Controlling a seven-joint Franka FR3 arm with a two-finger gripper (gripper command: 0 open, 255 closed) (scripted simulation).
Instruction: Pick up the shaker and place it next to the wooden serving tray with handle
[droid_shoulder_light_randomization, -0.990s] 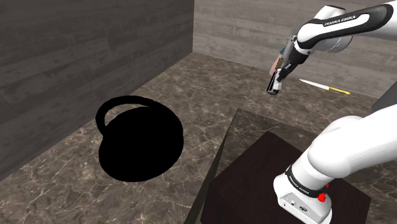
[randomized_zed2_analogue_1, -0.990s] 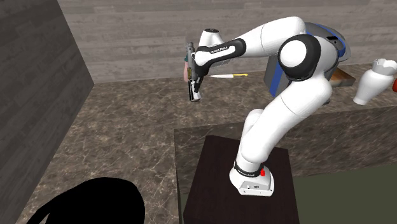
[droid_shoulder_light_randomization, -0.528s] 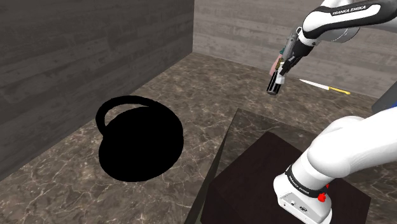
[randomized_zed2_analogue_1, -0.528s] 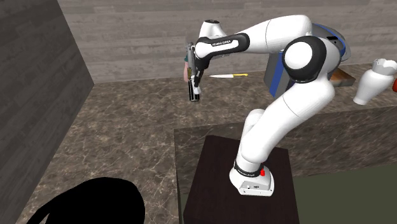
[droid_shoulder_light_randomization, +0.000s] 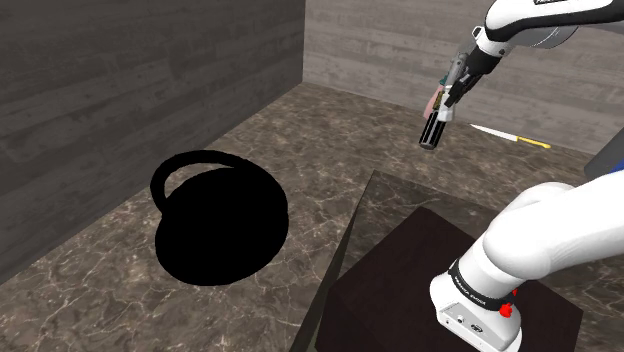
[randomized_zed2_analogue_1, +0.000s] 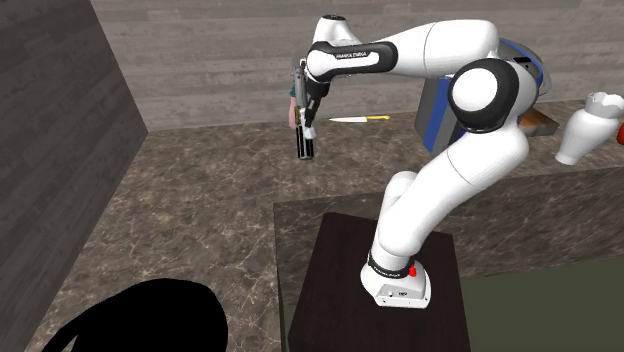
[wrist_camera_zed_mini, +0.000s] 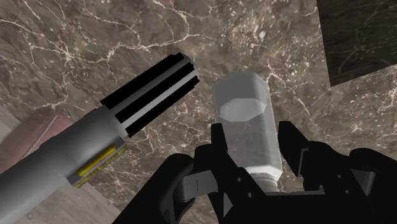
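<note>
The shaker (wrist_camera_zed_mini: 245, 121) is a grey cylinder with a hexagonal cap, and my gripper (wrist_camera_zed_mini: 253, 145) is shut on it, one black finger on each side. Seen from the shoulder, the gripper (droid_shoulder_light_randomization: 436, 122) hangs above the marble counter near the back wall, pointing down. The second exterior view has the gripper (randomized_zed2_analogue_1: 304, 138) at the same spot. The tray (droid_shoulder_light_randomization: 220, 225) is drawn as a flat black round shape with a loop handle. It lies on the counter far toward the shoulder view's left of the gripper, and its rim (randomized_zed2_analogue_1: 150, 315) sits low in the second exterior view.
A long grey rod (wrist_camera_zed_mini: 95, 146) with a black fluted end and a yellow mark runs beside the gripper. A yellow-handled knife (droid_shoulder_light_randomization: 512, 137) lies by the back wall. The dark stand (droid_shoulder_light_randomization: 420, 270) carries the arm's base. A white vase-like object (randomized_zed2_analogue_1: 585, 130) stands on the right counter.
The arm's upper links have risen and swung back. The gripper with the shaker has clearly risen too.
</note>
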